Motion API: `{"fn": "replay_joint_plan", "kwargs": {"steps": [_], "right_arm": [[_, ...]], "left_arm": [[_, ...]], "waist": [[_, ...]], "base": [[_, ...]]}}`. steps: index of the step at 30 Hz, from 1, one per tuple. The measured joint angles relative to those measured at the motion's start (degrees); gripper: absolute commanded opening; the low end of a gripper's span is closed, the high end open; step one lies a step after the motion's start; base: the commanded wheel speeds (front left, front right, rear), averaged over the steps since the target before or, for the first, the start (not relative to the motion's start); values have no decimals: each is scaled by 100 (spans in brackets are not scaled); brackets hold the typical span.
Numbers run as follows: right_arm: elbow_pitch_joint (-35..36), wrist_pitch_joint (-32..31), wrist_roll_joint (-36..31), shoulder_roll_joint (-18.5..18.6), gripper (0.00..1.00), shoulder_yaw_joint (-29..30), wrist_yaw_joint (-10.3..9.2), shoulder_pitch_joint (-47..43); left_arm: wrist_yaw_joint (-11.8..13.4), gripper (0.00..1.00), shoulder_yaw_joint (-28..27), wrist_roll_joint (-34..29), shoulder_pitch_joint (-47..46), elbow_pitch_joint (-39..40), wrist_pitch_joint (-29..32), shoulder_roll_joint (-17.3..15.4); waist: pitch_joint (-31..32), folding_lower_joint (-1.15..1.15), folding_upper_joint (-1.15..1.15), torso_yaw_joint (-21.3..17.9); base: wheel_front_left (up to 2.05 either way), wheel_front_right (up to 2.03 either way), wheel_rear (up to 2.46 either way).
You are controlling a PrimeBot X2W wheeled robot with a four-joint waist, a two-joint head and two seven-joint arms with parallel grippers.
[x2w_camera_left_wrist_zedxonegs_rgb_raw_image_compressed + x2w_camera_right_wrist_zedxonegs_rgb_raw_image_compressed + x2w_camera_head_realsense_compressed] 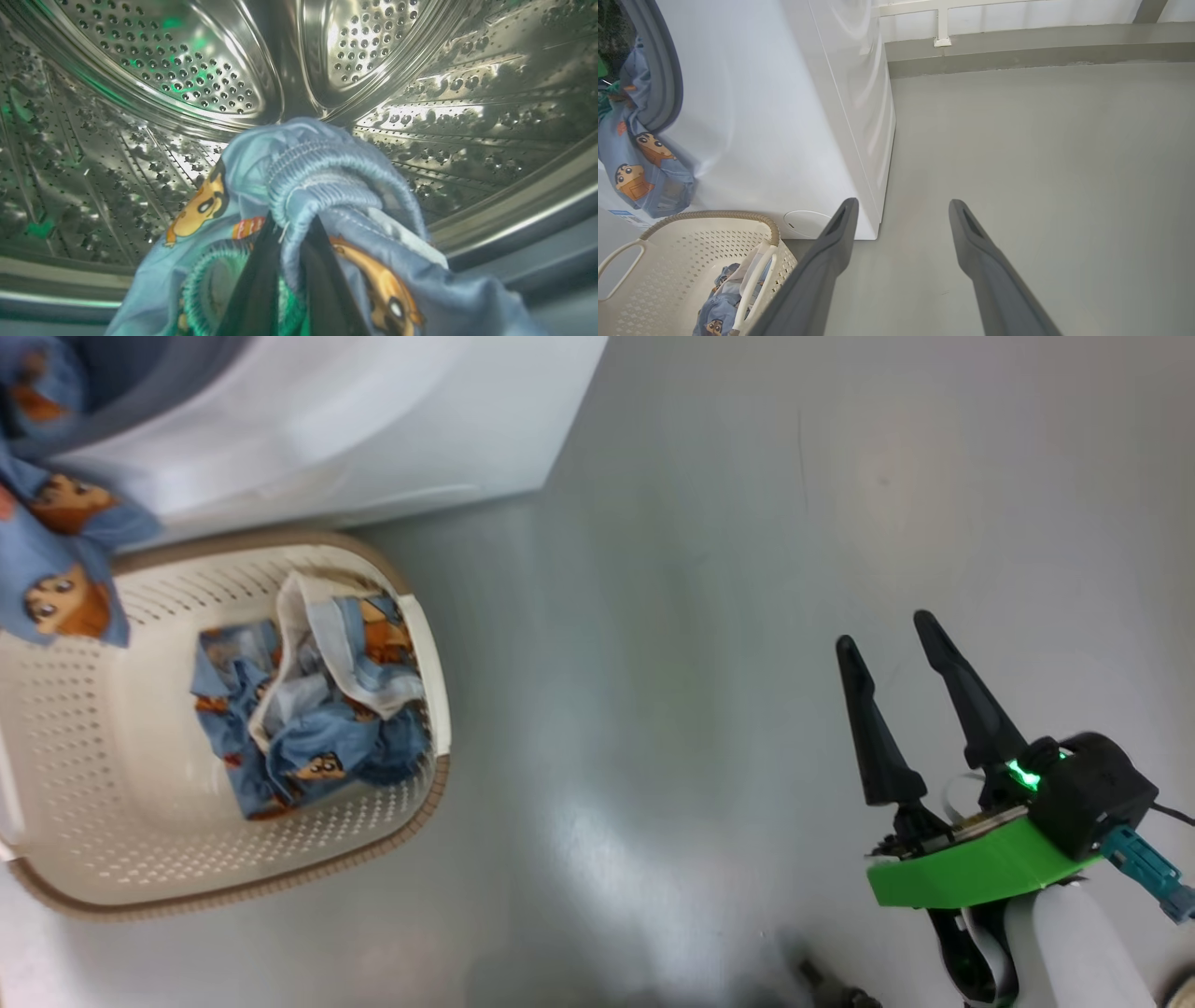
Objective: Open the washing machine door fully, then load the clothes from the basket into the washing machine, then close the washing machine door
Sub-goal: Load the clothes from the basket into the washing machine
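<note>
Here, in the head view, the right tool (885, 633) hangs over the bare grey floor (700, 569) at lower right. Its 2 dark fingers are spread apart, released and gripping nothing. The basket (103, 821) sits on the floor at left, just in front of the washing machine (373, 420). A crumpled bundle of clothes (317, 709) lies against its right wall. At the left edge a blue garment (56, 560) printed with cartoon figures hangs from the machine's opening, down over the basket's rim.

In the left wrist view, the left tool (292, 224) points into the steel drum (187, 70). Its 2 fingers (257, 289) are clenched nearly together on the garment's gathered elastic band. The fabric bulges up over the fingertips and drapes down on both sides. The grey rubber ring (537, 266) runs across the lower right.

In the right wrist view, the right tool's fingers stand wide apart above the floor, touching nothing, near the machine's front corner. The garment trails out of the opening, over the ring and down the white front. Its lower end hangs just above the basket's rim, beside a small blue sticker (621, 213). The clothes show in the basket's near corner.
</note>
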State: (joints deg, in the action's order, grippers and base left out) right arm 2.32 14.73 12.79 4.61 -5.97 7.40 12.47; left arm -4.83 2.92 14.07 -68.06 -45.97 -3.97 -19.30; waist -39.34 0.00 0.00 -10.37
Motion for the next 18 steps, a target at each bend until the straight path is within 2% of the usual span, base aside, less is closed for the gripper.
{"fn": "replay_joint_plan", "kwargs": {"steps": [6,11,14,18], "right_arm": [[0,0,13,-66,100,-49,0,51],[-2,0,49,-71,100,-97,0,57],[-4,0,59,-73,100,-131,0,71],[-12,0,92,-78,100,-176,0,163]], "left_arm": [[22,0,119,-157,-692,-211,-134,-91],[211,0,339,-537,-1042,-199,-835,-237],[245,0,411,-643,-1172,-124,-988,-264],[312,0,488,-782,-1300,438,-1068,-270]], "waist": [[-319,0,0,-64],[-501,0,0,-100],[-559,0,0,-118],[-665,0,0,-167]], "base": [[0,0,0],[0,0,0],[0,0,0],[0,0,0]]}}
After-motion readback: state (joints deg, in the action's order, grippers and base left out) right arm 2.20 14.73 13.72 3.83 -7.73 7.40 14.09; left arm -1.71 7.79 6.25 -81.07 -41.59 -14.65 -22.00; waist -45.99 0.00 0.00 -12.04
